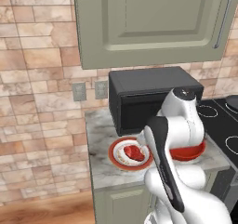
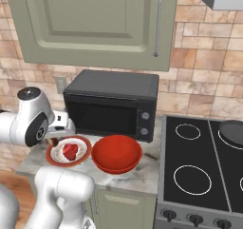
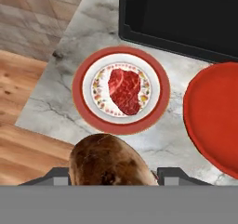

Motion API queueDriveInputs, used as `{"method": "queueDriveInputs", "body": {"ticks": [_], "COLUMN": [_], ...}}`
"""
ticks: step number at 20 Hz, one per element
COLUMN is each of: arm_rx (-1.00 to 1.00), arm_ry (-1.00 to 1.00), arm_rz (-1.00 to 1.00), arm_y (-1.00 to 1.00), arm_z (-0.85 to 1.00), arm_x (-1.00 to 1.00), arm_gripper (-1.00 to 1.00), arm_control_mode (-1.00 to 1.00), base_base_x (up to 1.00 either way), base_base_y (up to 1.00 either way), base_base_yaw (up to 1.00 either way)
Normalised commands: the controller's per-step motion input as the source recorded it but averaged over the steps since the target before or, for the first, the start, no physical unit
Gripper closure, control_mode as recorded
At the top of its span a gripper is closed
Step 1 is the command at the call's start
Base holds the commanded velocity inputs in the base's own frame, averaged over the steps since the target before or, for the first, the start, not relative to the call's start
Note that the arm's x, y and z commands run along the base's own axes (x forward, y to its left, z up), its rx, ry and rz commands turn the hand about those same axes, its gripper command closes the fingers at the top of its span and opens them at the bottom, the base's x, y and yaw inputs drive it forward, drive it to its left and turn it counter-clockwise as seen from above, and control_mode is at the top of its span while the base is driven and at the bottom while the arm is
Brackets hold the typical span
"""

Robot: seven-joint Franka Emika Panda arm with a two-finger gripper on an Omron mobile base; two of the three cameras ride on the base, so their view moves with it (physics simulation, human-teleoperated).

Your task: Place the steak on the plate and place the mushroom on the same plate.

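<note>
Carrying the mushroom (image 3: 109,160) clamped in our gripper (image 3: 111,174) at six o'clock of the plate (image 3: 86,109), where the steak (image 3: 124,91) already lies, we judge lowering and releasing it there comes next.

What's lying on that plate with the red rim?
The steak lies flat in the middle of the plate. The mushroom is not on it yet; the gripper holds it above the counter.

Clearly a home kitchen: black microwave (image 2: 110,103) on marble counter (image 1: 102,167), stovetop (image 2: 204,168) at three o'clock, sage cabinet (image 1: 153,23) at twelve, seemingly stone-tiled backsplash (image 1: 37,79).
</note>
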Motion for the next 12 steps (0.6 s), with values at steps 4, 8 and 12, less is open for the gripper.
{"method": "queueDriveInputs", "body": {"ticks": [4,8,12], "arm_rx": [-0.03,-0.03,0.00], "arm_ry": [-0.03,0.00,0.00], "arm_rz": [0.01,0.00,0.00], "arm_y": [0.43,0.41,0.35], "arm_z": [-0.74,-0.67,-0.56], "arm_x": [0.03,0.15,0.31], "arm_gripper": [1.00,1.00,1.00], "arm_control_mode": [-1.00,-1.00,-1.00], "base_base_x": [0.00,0.00,0.00], "base_base_y": [0.00,0.00,0.00], "base_base_yaw": [0.00,0.00,0.00]}}
